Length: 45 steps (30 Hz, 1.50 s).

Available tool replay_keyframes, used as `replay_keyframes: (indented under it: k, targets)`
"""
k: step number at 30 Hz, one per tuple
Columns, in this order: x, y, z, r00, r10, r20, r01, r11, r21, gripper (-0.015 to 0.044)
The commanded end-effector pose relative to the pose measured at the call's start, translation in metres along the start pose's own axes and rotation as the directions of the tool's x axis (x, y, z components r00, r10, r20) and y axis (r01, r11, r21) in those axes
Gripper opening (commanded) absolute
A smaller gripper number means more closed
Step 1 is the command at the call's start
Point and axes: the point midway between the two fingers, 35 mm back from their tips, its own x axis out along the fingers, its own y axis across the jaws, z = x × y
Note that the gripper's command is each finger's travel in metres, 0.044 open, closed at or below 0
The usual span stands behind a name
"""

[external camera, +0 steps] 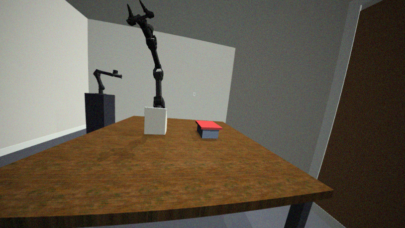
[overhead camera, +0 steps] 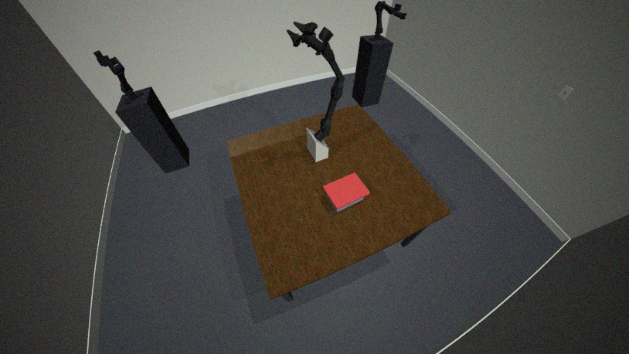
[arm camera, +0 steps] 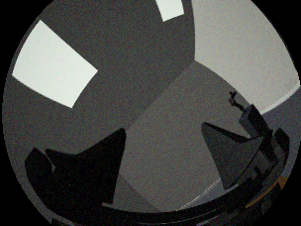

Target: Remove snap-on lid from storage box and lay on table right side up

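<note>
1. One red snap-on lid (overhead camera: pixel 346 190) (external camera: pixel 208 124) sits on the blue-grey storage box (overhead camera: pixel 350 205) (external camera: pixel 210 133), upon the brown worktop (overhead camera: pixel 299 229) (external camera: pixel 169 170).
2. No readable writing on either.
3. Jaws (overhead camera: pixel 290 32) (external camera: pixel 136 6) spread, nothing between, raised high above the white pedestal (overhead camera: pixel 321 154) (external camera: pixel 154 121).

The white pedestal (overhead camera: pixel 321 153) (external camera: pixel 154 121) is standing clear of the box's red lid (overhead camera: pixel 346 190) (external camera: pixel 209 125), blocking no side. Open air is stretching above the lid.
</note>
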Motion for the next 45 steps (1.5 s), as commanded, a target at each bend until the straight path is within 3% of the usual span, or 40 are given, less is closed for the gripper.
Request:
replay_keyframes:
  k: [1, 7, 13, 20, 22, 30, 33, 40, 42, 45]
  targets:
    - [0.0, 0.001, -0.003, 1.0, 0.004, -0.006, -0.004, 1.0, 0.003, 0.0374]
    - [0.002, 0.043, -0.09, 0.972, 0.135, -0.19, -0.118, 0.988, 0.099, 0.0235]
    - [-0.013, 0.073, -0.164, 0.911, 0.234, -0.34, -0.178, 0.966, 0.188, 0.0235]
    - [-0.061, 0.108, -0.275, 0.752, 0.359, -0.553, -0.205, 0.925, 0.321, 0.0235]
    - [-0.067, 0.11, -0.286, 0.733, 0.368, -0.572, -0.203, 0.921, 0.333, 0.0235]
    - [-0.154, 0.124, -0.398, 0.473, 0.448, -0.759, -0.135, 0.888, 0.44, 0.0235]
    - [-0.173, 0.124, -0.416, 0.419, 0.455, -0.786, -0.115, 0.885, 0.451, 0.0235]
    - [-0.271, 0.106, -0.49, 0.146, 0.455, -0.878, 0.002, 0.888, 0.46, 0.0235]
    - [-0.281, 0.103, -0.496, 0.119, 0.452, -0.884, 0.014, 0.889, 0.457, 0.0235]
    - [-0.324, 0.088, -0.518, 0.003, 0.435, -0.901, 0.065, 0.899, 0.434, 0.0235]
